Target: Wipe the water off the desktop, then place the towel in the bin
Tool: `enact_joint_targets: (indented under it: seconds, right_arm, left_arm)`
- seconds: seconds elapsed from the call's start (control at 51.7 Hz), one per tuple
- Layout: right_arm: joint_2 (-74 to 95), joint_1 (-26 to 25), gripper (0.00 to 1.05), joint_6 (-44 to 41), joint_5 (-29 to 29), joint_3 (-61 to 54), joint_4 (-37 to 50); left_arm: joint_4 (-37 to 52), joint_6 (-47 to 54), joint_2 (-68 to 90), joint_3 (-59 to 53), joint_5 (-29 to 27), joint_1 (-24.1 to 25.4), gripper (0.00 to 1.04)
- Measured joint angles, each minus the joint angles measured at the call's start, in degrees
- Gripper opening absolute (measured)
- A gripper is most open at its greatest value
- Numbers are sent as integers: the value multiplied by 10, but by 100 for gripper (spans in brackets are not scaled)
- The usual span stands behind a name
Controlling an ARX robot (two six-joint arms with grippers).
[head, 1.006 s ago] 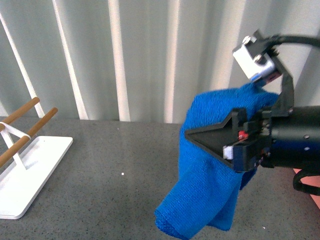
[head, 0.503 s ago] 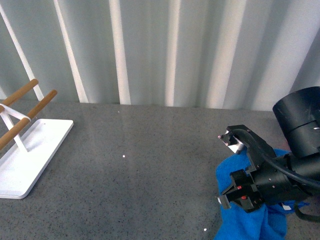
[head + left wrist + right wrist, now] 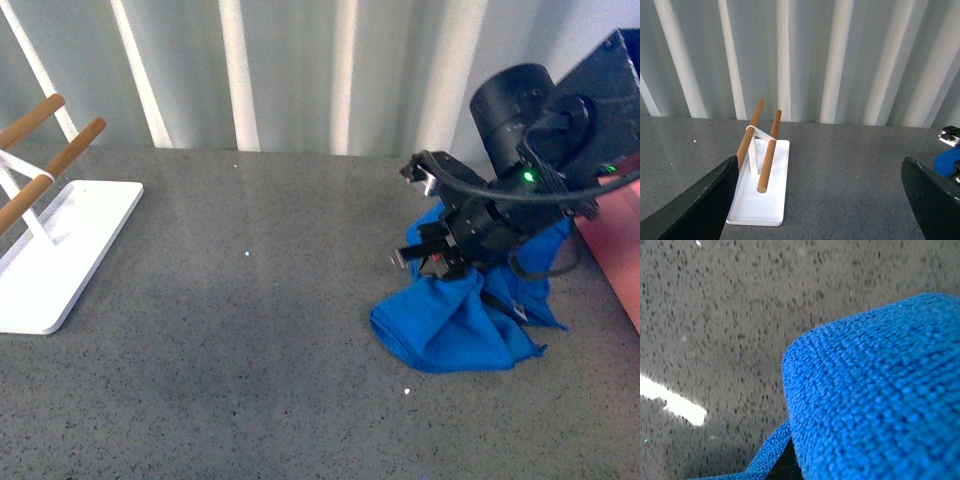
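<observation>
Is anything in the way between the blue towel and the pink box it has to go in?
Nothing visible is. The towel lies crumpled on the desktop right beside the bin, which shows only partly at the front view's right edge. Only the right gripper itself sits on top of the towel.

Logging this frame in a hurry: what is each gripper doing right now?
Left gripper: open, holding nothing.
Right gripper: closed on the towel.
</observation>
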Motion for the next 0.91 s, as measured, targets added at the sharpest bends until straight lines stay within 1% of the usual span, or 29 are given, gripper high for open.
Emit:
enact_joint_targets:
  seconds: [0.135,0.329,0.445,0.638,0.909]
  right_arm:
    - [47,33,6,0,20,102,-41]
    - [73,79,6,2,29,150,-48]
    - [78,102,6,1,27,157,-49]
    - [75,132,6,-7,-1,146,-42]
    - [56,133,6,-23,-47,110,-32]
  left_arm:
    - [0,0,0,0,0,0,98]
    - [0,0,0,0,0,0,98]
    - [0,0,0,0,0,0,98]
    - [0,0,0,0,0,0,98]
    - [0,0,0,0,0,0,98]
